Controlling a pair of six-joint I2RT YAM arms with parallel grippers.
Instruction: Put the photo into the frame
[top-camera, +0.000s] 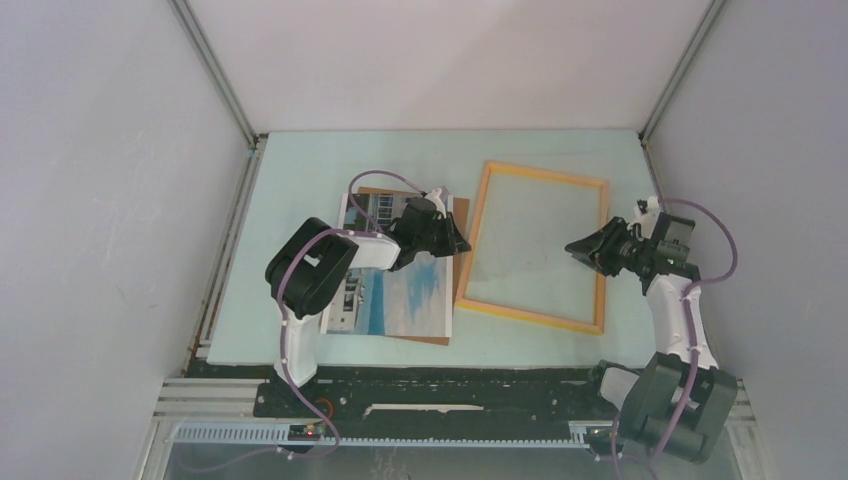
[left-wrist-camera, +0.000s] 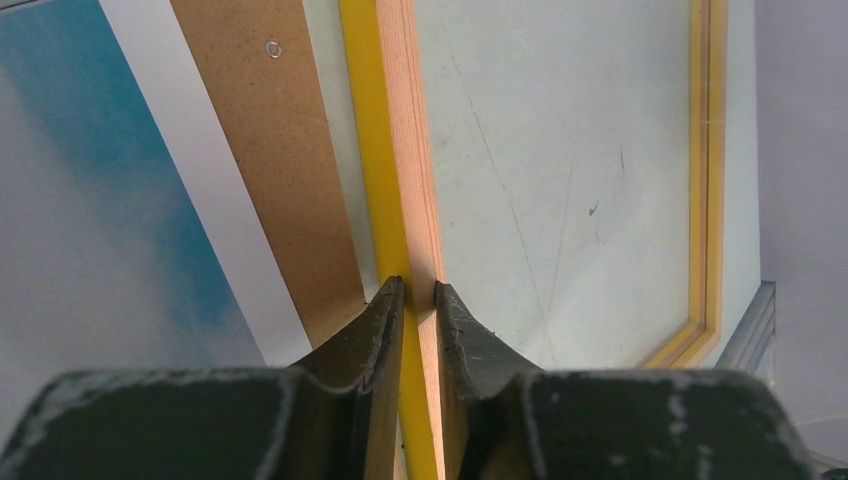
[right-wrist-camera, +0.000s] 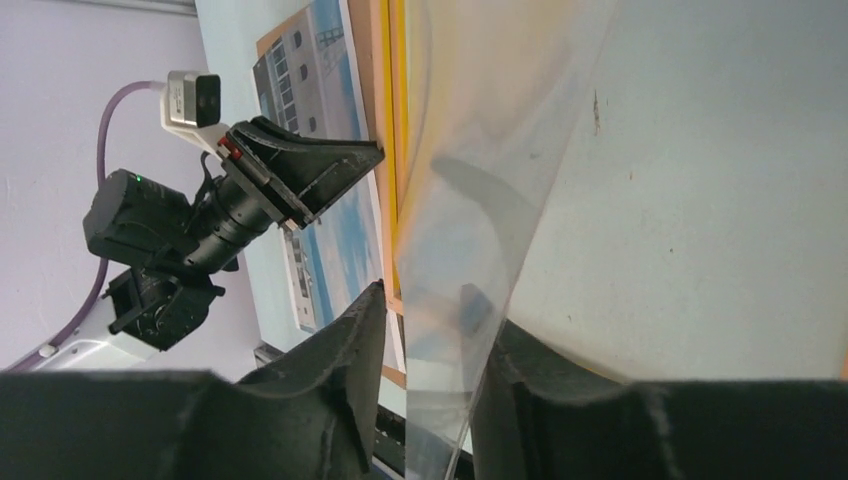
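The left gripper (left-wrist-camera: 421, 292) is clamped on the frame (top-camera: 547, 174). Its two dark, scuffed fingers press together on the left rail, and that rail's yellow side and bare grain show between them. The frame rests right of centre on the pale green table (top-camera: 300, 180), turned slightly. It is a thin wooden rectangle with bare grain on its upper face and yellow paint along its edge.

The photo (top-camera: 400, 295) lies just left of this gripper, partly under the left arm. It is a paper print of a white building under blue sky, with a narrow white border. It sits on a matte brown backing board (left-wrist-camera: 280, 170), whose long edge runs just beside the gripped rail (a small metal eyelet shows near the board's far end).

The right gripper (right-wrist-camera: 442, 310) hangs over the frame's right half. Its fingers stand on either side of the clear pane (right-wrist-camera: 480, 150), a glossy, bending sheet that rises at a tilt toward the wrist camera. A gap shows between the fingers, and I cannot tell whether they pinch the pane.

Inside the frame's rails the scratched table surface shows.
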